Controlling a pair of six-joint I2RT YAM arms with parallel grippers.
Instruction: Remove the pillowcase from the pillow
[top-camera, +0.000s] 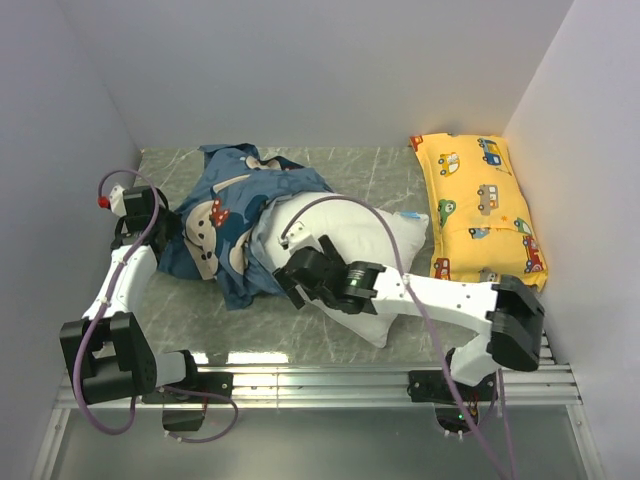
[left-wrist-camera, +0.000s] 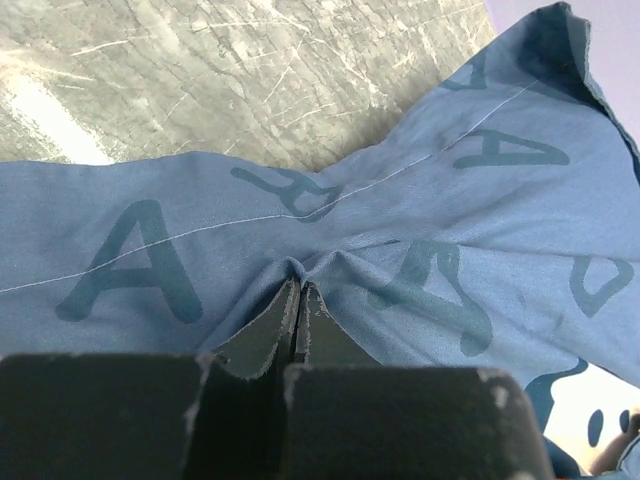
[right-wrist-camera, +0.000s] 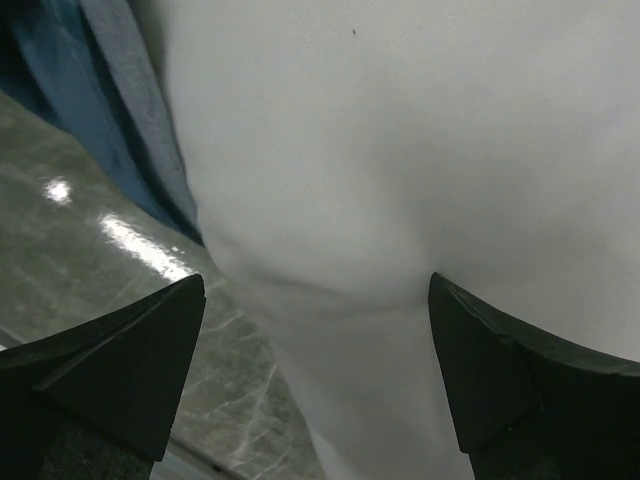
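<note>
Some of the pillow (top-camera: 375, 235) is hiding inside the pillowcase (top-camera: 225, 215) at nine o'clock. Wrist views are showing the left gripper (left-wrist-camera: 298, 300) pinching pillowcase fabric, the right gripper (right-wrist-camera: 315, 295) gaping wide, seemingly empty.

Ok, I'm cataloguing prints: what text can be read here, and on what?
"A", repeated across the pillowcase, dark on blue.
Tag on the pillow: too small to read.
Yellow pillow: only car pictures, no legible text.
</note>
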